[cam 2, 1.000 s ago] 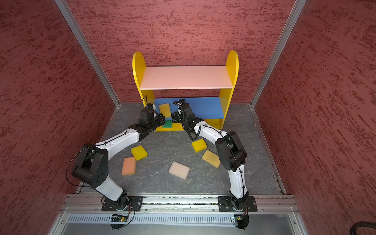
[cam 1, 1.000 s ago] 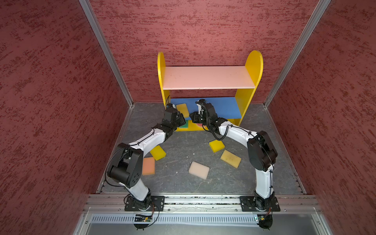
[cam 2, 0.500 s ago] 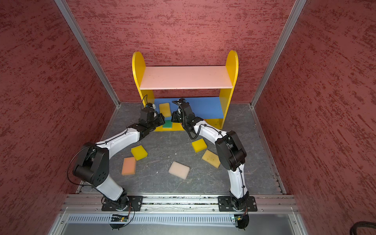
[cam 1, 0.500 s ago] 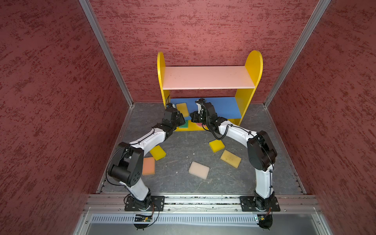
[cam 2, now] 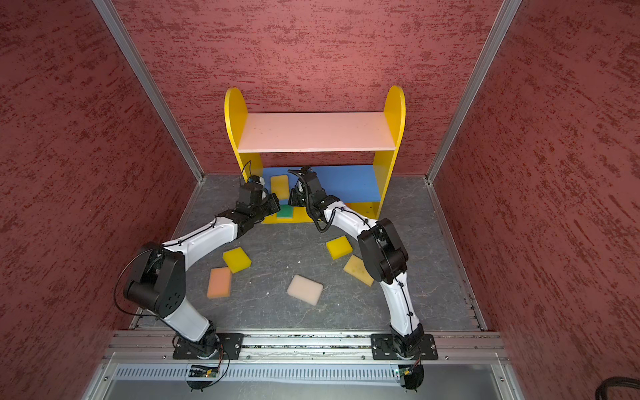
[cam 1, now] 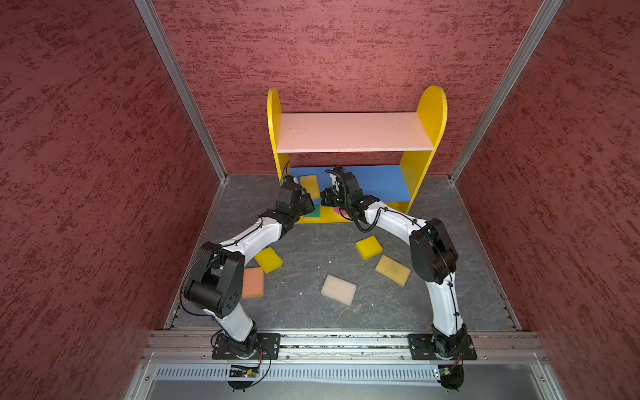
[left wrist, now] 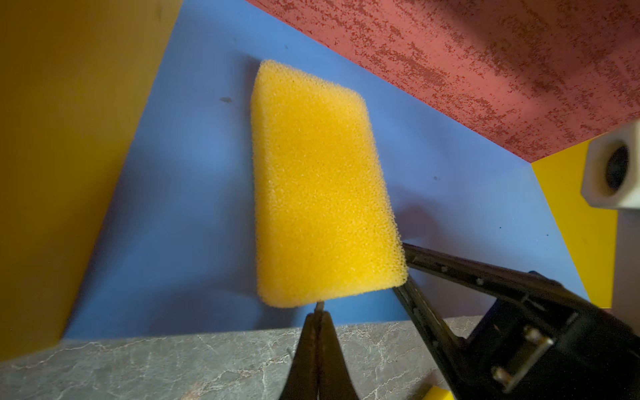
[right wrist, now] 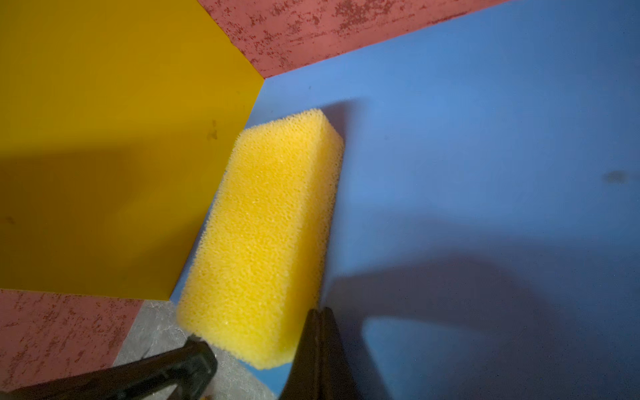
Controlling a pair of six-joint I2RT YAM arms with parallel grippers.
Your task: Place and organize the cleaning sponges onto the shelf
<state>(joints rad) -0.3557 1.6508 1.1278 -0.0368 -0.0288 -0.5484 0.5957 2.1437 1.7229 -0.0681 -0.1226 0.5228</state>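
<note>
The right claw (right wrist: 320, 311), having just closed (empty, like the shut left claw (left wrist: 318, 310)), is probably squaring the yellow sponge (cam 1: 309, 185) on the shelf (cam 1: 374, 180).

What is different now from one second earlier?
The right gripper changed: its jaws closed fully, on nothing, beside the yellow sponge. The left gripper stayed shut at the sponge's near end; the sponge on the blue board turned slightly straighter, and the floor sponges did not move.

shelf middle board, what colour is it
Blue. The middle board shows best in a top view, just below the pale pink top board.
</note>
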